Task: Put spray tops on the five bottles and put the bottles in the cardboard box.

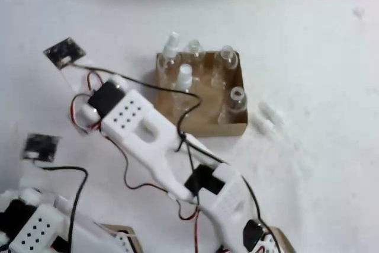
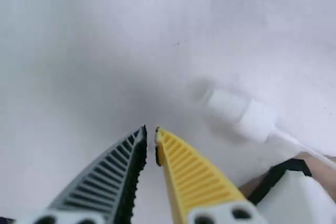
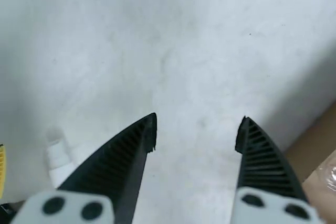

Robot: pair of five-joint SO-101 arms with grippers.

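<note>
The left gripper [image 2: 150, 129] has its fingers nearly together and empty, beside a loose spray top [image 2: 239, 114] on the desk [image 2: 79, 51]. The right gripper [image 3: 198, 124] hangs wide open. Five bottles [image 1: 227, 57] stand in the cardboard box [image 1: 225, 127], three uncapped. I'd say picking up a top comes next.

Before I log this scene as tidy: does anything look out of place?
Yes. Three of the five bottles in the cardboard box stand with open necks, while loose spray tops lie on the table beside it. That is odd, since they are boxed without tops.
</note>
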